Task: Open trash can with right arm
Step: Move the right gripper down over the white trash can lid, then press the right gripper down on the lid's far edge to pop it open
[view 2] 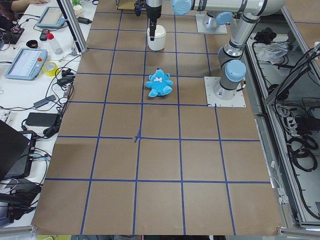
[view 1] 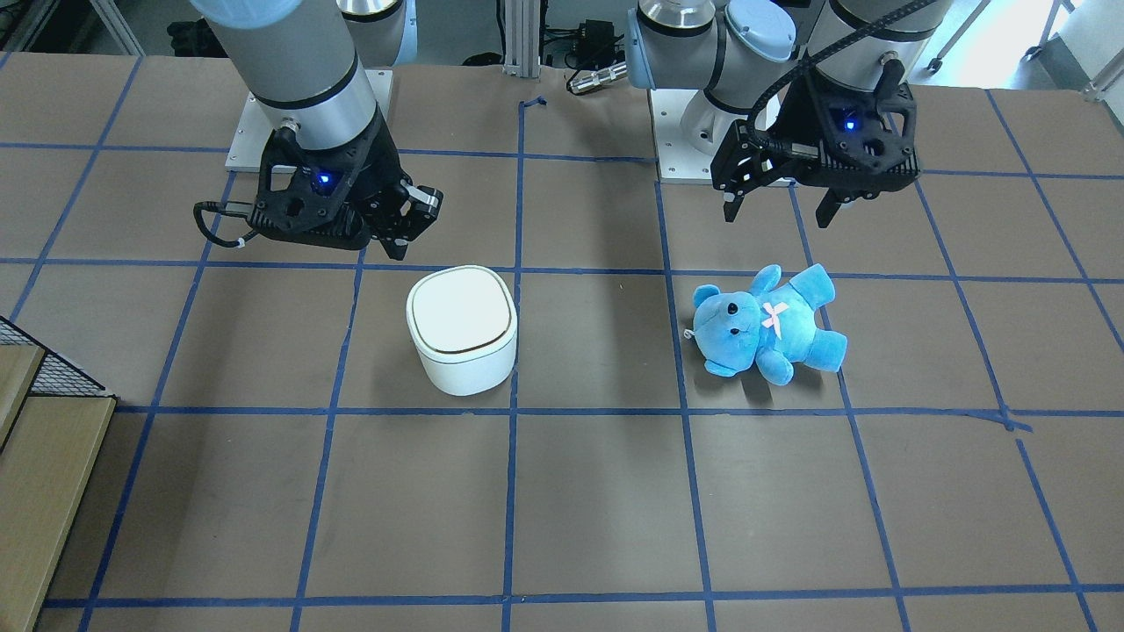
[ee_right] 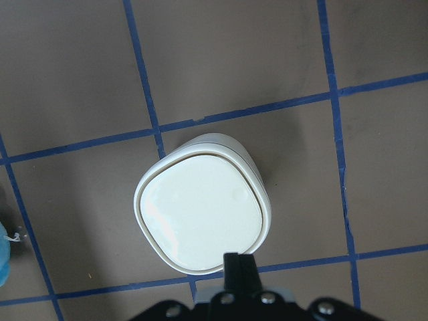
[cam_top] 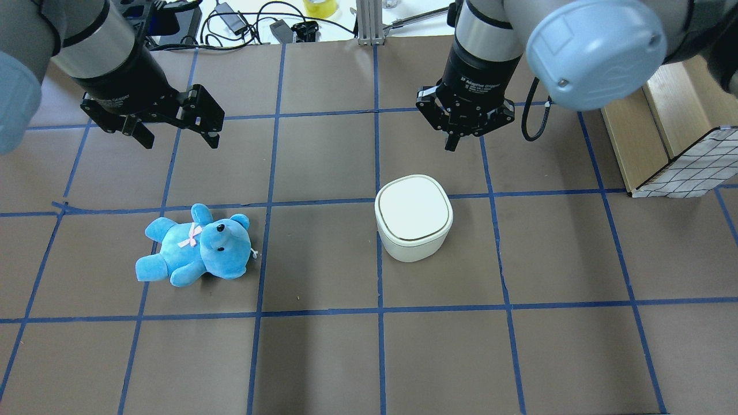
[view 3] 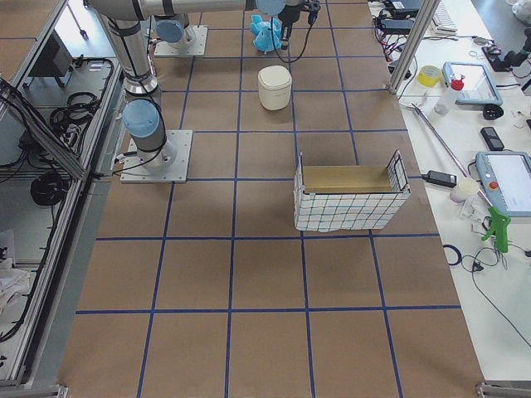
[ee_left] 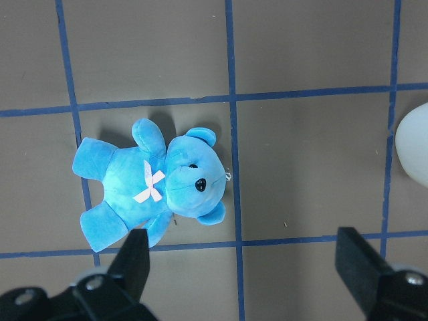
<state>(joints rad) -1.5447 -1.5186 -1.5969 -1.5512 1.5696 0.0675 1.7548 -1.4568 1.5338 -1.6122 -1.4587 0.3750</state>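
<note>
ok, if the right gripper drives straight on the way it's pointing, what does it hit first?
Probably the trash can: in the right wrist view the shut right gripper lines up with the lid's near edge. Depth is unclear; it might slip past onto the table.

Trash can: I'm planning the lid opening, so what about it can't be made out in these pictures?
- Inside of the trash can: hidden in every view by the shut lid.
- Which side the lid hinges on: nothing marks it in the overhead view, and the side views are too small.
- Its near rim in the right wrist view: partly covered by the right claw.
- Height of the claw over the lid: the steep views don't show it.
</note>
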